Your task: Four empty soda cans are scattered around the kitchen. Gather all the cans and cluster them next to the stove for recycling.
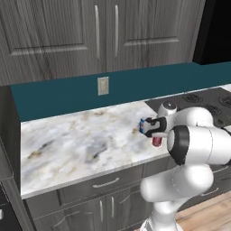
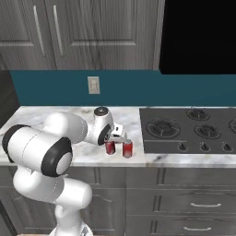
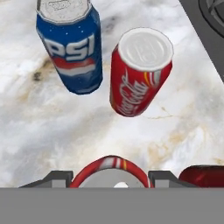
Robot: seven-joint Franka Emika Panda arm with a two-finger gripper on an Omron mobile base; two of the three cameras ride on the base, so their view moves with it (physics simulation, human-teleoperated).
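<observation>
- Gripper (image 3: 114, 181), at the hand view's bottom centre, is clenched around a red can (image 3: 109, 169).
- Empty can: light, thin-walled, slick; hold mid-body, gently.

- Blue soda can (image 3: 70, 50), upper left of the hand view: large white capitals along its side read "PSI"; the start of the word is turned out of sight. Under the letters run a red and a white wave band.
- Red soda can (image 3: 139, 74), upper middle of the hand view, just right of the blue one: white cursive script "Coca-Cola" running along its side, slanted in the frame.
- Red soda can (image 3: 109, 173) at the bottom centre of the hand view: red rim with white marks, no lettering readable.
- In both base views the cans are too small to read.
</observation>
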